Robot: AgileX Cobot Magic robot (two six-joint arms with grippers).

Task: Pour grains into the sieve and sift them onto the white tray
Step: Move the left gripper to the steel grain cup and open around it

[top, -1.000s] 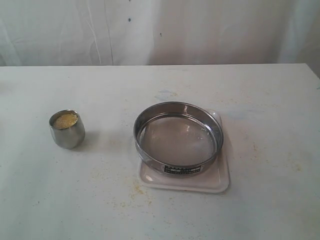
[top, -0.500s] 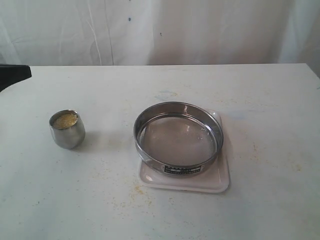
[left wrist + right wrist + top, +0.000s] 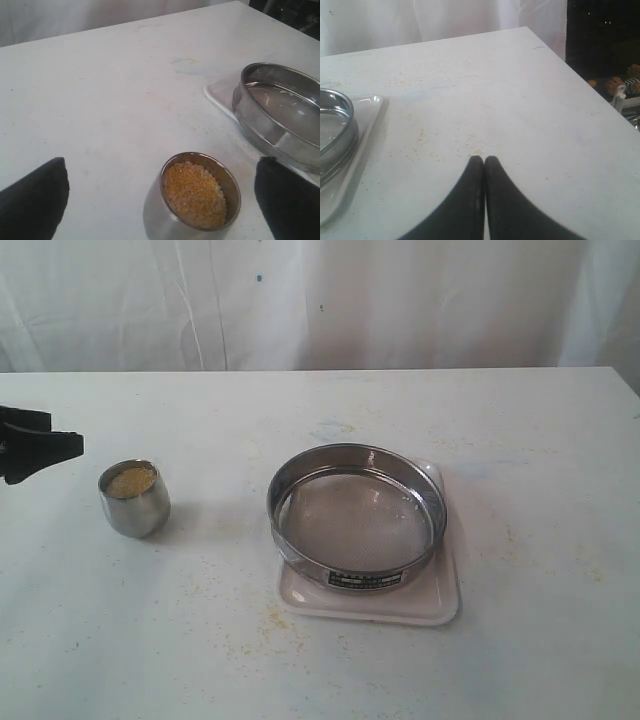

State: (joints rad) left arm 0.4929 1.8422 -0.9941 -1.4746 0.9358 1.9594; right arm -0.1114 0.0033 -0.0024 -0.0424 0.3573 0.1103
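Noting from your left wrist view: left gripper (image 3: 162,162) wide open, empty, with the small rounded steel cup (image 3: 200,192) of golden-yellow grains (image 3: 194,195) framed between its black fingers (image 3: 35,200), near the counter's (image 3: 200,640) left edge. Exterior view shows both dark tips, short of the cup. The wide round steel sieve (image 3: 366,578) sits on the flat white tray (image 3: 440,605), mid-counter. Only the right wrist view shows your right gripper (image 3: 484,160): fingers pressed together, holding nothing, toward the right edge.
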